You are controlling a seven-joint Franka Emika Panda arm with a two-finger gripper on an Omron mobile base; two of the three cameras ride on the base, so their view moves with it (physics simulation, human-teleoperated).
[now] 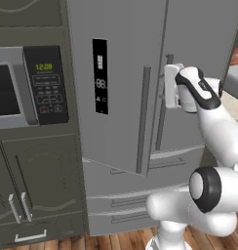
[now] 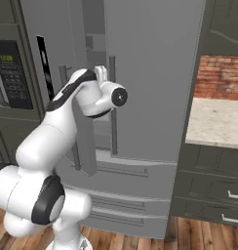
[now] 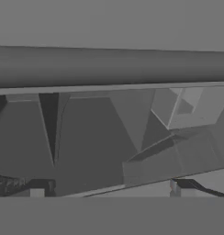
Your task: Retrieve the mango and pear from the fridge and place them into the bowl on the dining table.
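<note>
Fridge (image 1: 126, 58) door, left, ajar: to be swung wider by its own handle (image 1: 144, 119), left of the claw (image 1: 170, 85), whose jaws are held apart and empty.

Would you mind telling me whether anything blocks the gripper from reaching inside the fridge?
Yes. The fridge's left door is only partly swung out, leaving a narrow gap. The gripper, jaws open, sits at that gap near the right door's handle.
</note>
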